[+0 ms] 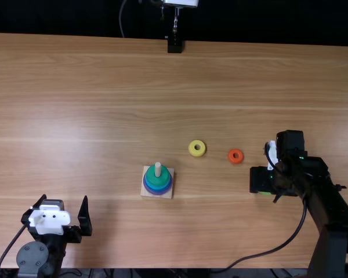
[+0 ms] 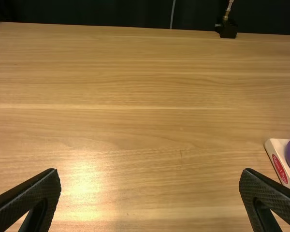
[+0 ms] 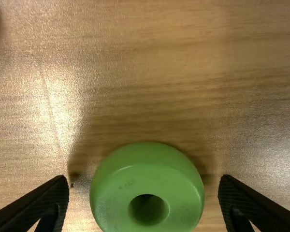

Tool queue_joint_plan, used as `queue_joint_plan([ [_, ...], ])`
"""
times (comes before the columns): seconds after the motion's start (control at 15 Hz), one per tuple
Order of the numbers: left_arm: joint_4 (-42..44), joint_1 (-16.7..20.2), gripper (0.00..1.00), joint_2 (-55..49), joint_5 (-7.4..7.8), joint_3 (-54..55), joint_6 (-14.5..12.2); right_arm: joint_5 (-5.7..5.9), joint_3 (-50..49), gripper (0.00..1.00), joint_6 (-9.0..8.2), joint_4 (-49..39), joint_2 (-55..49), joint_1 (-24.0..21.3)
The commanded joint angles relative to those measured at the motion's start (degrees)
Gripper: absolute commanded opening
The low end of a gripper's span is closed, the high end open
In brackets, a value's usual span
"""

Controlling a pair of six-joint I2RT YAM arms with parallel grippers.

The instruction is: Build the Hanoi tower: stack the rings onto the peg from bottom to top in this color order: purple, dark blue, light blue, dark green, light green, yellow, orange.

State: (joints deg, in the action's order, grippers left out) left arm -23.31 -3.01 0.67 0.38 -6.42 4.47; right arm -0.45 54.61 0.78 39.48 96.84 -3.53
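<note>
right wrist view, jaws wide open, light green ring [image 3: 146,180] between, ungripped, left wrist view, jaws wide open, empty

Left of centre, a peg [image 1: 158,169] carries a green ring [image 1: 165,174] above blue and purple rings [image 1: 157,190]. The yellow ring [image 1: 197,148] and orange ring [image 1: 235,156] lie right of centre on the tabletop [image 1: 104,87]. The left tool [image 1: 64,200] stands open, lower left.

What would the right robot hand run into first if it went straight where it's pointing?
Most likely the light green ring, lined up between the open fingers of the right gripper; the fingers might instead pass beside it and meet the table. Depth is unclear.
</note>
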Motion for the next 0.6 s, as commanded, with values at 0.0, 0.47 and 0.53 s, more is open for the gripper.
queue_joint_plan([
  [0.0, -4.5, -0.3, 1.00, -0.7, -0.07, 6.4, -0.8, 0.13, -0.9, 0.68, -0.67, 0.4, 1.2, -0.4],
  [0.47, -4.5, -0.3, 1.00, -0.7, -0.07, 6.4, -0.8, -0.08, -0.6, 0.00, -0.04, 1.1, 0.9, -0.3],
  [0.53, -4.5, -0.3, 1.00, -0.7, -0.07, 6.4, -0.8, 0.24, -0.1, 0.00, -0.14, 1.0, 0.8, -0.3],
])
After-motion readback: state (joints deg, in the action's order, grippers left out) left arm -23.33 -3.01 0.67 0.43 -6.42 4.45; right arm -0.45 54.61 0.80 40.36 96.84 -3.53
